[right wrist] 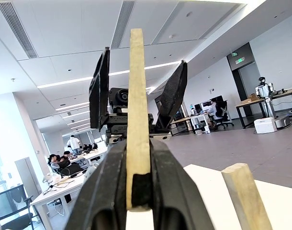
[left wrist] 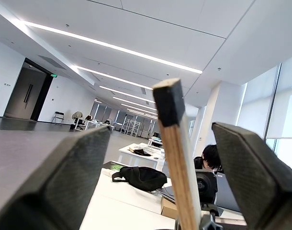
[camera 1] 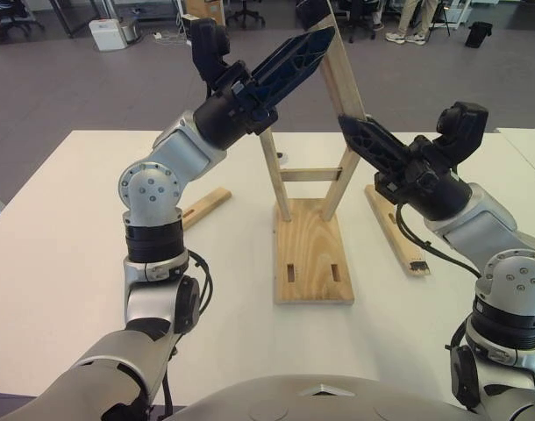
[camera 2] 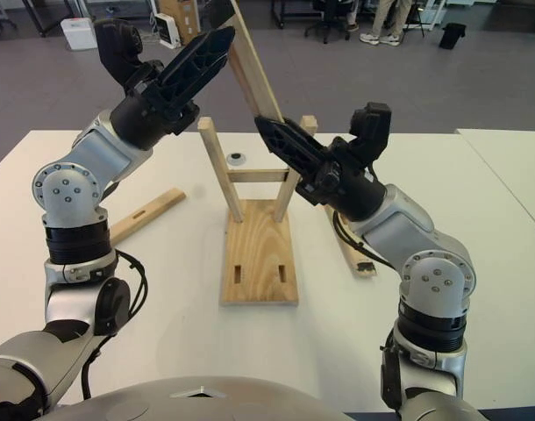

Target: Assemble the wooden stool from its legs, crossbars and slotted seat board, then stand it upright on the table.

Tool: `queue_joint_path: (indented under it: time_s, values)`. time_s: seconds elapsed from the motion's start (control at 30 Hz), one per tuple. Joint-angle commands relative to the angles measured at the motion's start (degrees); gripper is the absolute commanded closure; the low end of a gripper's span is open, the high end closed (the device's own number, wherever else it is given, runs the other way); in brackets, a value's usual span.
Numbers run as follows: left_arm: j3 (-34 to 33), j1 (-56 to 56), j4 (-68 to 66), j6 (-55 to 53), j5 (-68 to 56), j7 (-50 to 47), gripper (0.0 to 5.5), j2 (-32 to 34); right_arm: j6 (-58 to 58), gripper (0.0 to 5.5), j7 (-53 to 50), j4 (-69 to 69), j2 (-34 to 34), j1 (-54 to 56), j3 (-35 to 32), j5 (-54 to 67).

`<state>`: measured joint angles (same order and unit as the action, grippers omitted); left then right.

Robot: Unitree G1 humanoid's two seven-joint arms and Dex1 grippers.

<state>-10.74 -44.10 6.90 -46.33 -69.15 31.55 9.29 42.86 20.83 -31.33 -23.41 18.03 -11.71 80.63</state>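
The slotted seat board (camera 1: 311, 250) lies flat on the white table. Two legs joined by a crossbar (camera 1: 311, 174) stand in its far slots, leaning a little. Above that frame my right gripper (camera 1: 348, 123) is shut on the lower part of a loose wooden leg (camera 1: 342, 70), which rises at a tilt. In the right wrist view that leg (right wrist: 136, 96) runs up from between my fingers (right wrist: 107, 191). My left gripper (camera 1: 324, 24) is open around the leg's top end (left wrist: 177, 158), with a gap to each finger (left wrist: 64, 182).
Another leg with a slot (camera 1: 206, 206) lies on the table left of the seat board. A further wooden piece (camera 1: 395, 230) lies to its right, under my right arm. A small dark round object (camera 2: 237, 159) sits behind the frame. The table's near edge is free.
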Motion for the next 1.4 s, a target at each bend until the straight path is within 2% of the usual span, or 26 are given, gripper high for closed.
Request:
queue_joint_path:
  time_s: [0.03,0.23,0.63,0.83,0.9,1.0,1.1,1.17,1.23,1.33,1.4]
  values:
    - [0.03,-0.79,0.25,-2.63,-2.93,0.43,2.14,0.52,1.17,5.07,0.96,-0.76,-1.69,-0.73,1.39,1.09]
    - [-0.22,-0.39,0.62,-4.87,-6.14,1.95,3.27,1.72,1.60,5.07,1.92,-0.31,-3.18,-2.25,0.68,5.37]
    - [1.15,0.57,0.48,-8.21,-7.48,3.76,5.06,4.31,2.47,5.07,3.84,0.96,-7.21,-4.28,1.19,6.34]
    - [-0.60,-0.84,-2.14,-7.86,-6.98,3.81,5.09,5.69,1.34,5.07,1.36,3.79,-7.42,-4.23,0.34,4.36]
    - [-3.06,-3.05,-4.68,-6.04,-5.97,3.84,5.09,7.40,-0.09,4.42,-0.83,5.83,-6.22,-3.39,-0.45,4.08]
    - [-7.88,-8.00,-10.66,-1.37,-3.19,4.15,5.10,11.17,-3.26,3.94,-5.37,8.88,-4.73,-2.08,-2.07,0.43]
    - [-12.76,-11.45,-19.09,6.99,3.48,5.54,5.10,17.67,-6.64,3.89,-8.22,10.40,-4.27,-2.84,-6.31,-2.56]
    - [-12.42,-9.55,-25.54,14.24,12.64,7.94,5.10,22.93,-9.82,3.89,-11.24,12.54,-3.84,-3.27,-10.48,-4.98]
    - [-10.10,-5.81,-30.54,19.42,20.23,10.81,5.10,25.32,-12.57,3.89,-14.32,14.84,-3.50,-3.25,-13.79,-7.87]
    - [-4.40,3.07,-35.35,27.56,30.78,17.32,5.10,26.14,-15.13,3.89,-17.29,17.55,-3.52,-4.70,-17.09,-12.77]
    - [-3.41,7.92,-38.01,32.24,34.39,20.29,5.10,25.34,-15.95,3.89,-18.02,18.81,-2.89,-5.90,-18.47,-14.84]
